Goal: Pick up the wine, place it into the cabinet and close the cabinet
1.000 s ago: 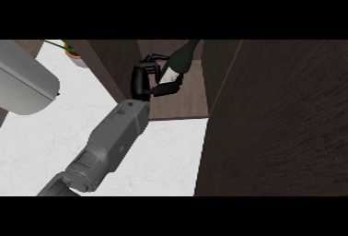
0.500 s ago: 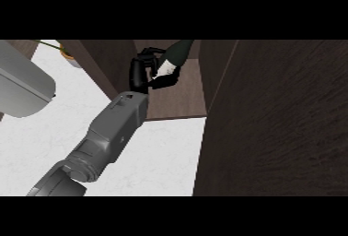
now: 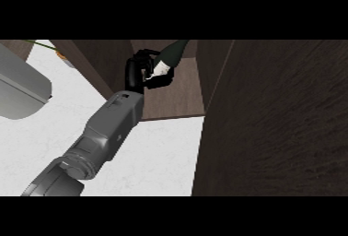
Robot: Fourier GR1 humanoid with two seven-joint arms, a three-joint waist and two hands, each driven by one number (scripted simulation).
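Cabinet door (image 3: 272, 120) flanks held wine (image 3: 168, 59).

Open cabinet door (image 3: 279, 120) right beside the shelf (image 3: 173, 99).

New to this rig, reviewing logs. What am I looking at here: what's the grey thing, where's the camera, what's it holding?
The camera sits at the robot's head, looking steeply down. The grey arm coming in from the lower left ends in a black hand. Which hand it is cannot be told from this one view. Its fingers curl round a dark green wine bottle, held over the brown shelf of the open cabinet. The large dark panel at right looks like the cabinet's door. Below lies the white counter; a grey appliance shows at left.
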